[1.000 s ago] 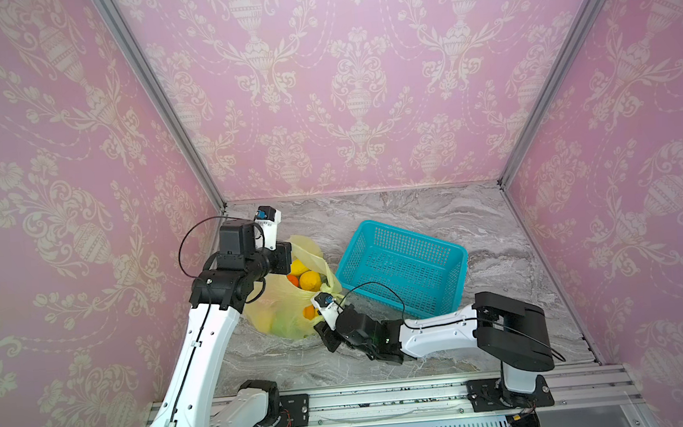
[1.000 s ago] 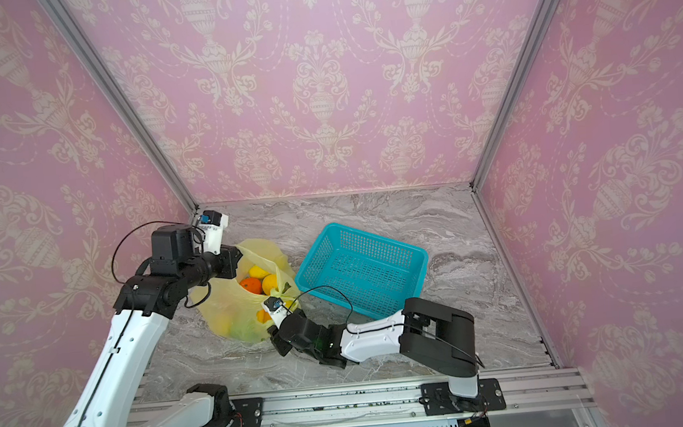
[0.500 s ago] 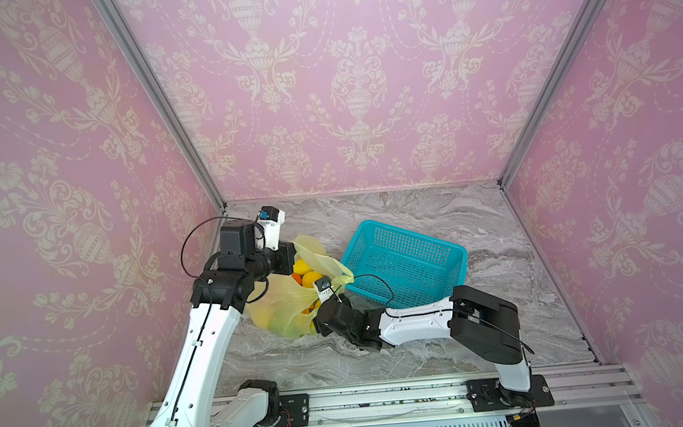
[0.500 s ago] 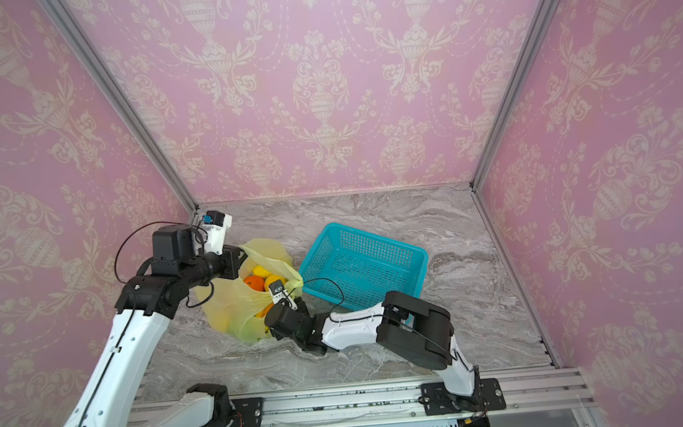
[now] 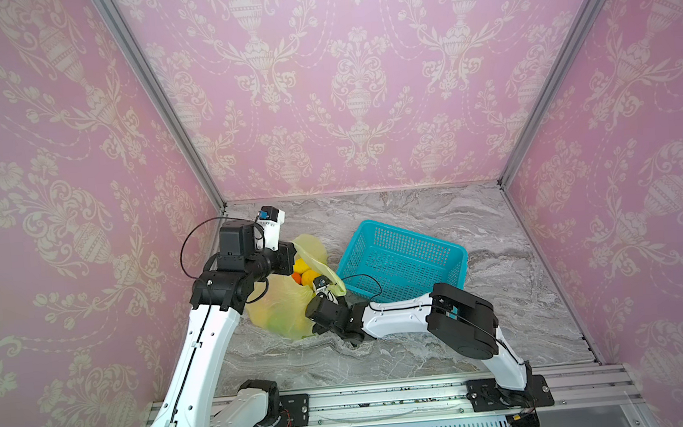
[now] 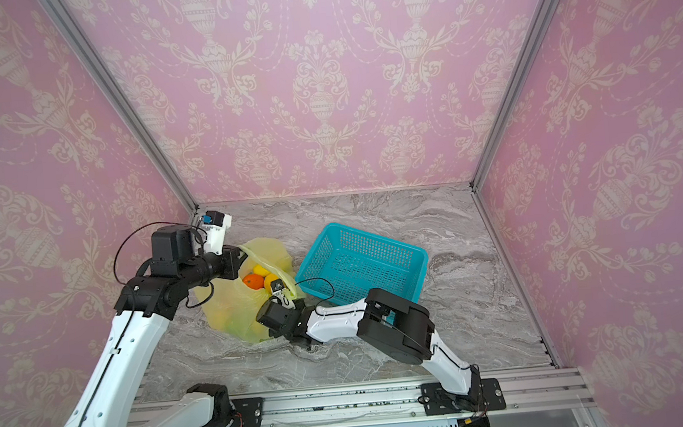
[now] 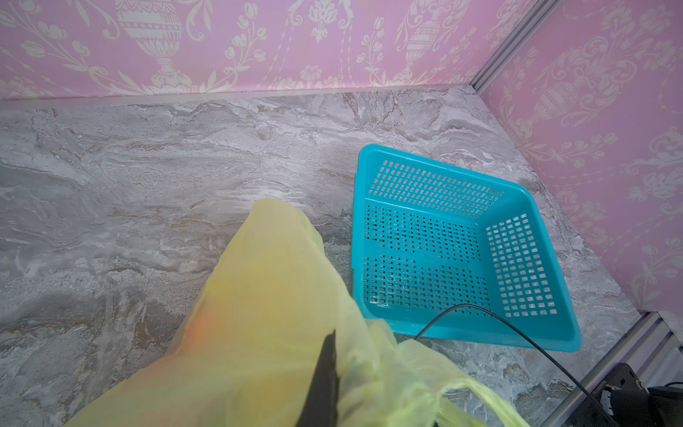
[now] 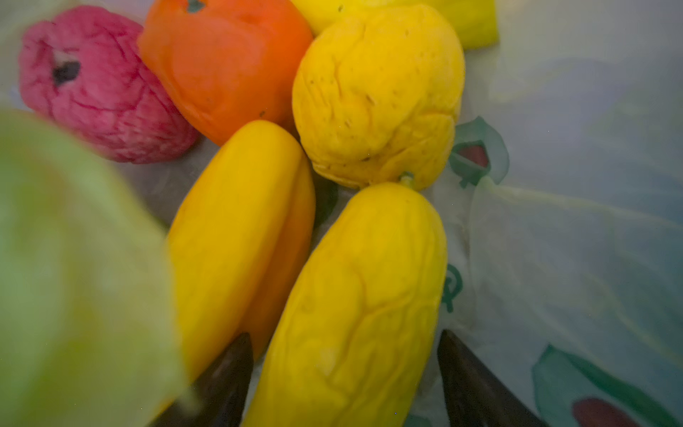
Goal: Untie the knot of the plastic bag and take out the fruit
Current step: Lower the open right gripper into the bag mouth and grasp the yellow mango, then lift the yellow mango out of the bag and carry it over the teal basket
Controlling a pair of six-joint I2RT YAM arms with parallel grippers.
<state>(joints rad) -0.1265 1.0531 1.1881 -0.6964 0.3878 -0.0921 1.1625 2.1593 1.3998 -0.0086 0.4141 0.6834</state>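
Right hand (image 8: 343,334) is inside the plastic bag (image 5: 283,311), fingers (image 8: 225,380) apart, one on either side of the nearest mango (image 8: 351,288). Not clamped yet. My read of the step: grip that mango and lift it out.

Notes for a clean grab:
- Close across the mango's narrow width, as lined up now. The skin looks soft and wrinkled, so it'll probably give; squeeze lightly.
- One finger sits in the groove against the second mango (image 8: 236,229), which touches the first. There's a risk of wedging or dragging both.
- The other finger is close to the bag film with the avocado print. If film gets pinched, the bag comes up with the fruit.
- There's a blurred green mass close to the lens; can't tell if it's fruit or film.

Behind those: the yellow citrus (image 8: 377,96) sits against the mango's far end, with the orange (image 8: 225,66) and pink-red ball (image 8: 99,92) beside it. Pull out along the mango's length, away from them, so the pile doesn't roll.

Left hand (image 7: 330,355) is closed on the bag's rim, holding the mouth up and open. No knot shows in any view, so I take it as undone. The rim should be taut during the lift.

Farthest: the turquoise basket (image 5: 412,237) on the surface (image 5: 384,357), just beside the bag, no fruit in it. Probable drop spot.
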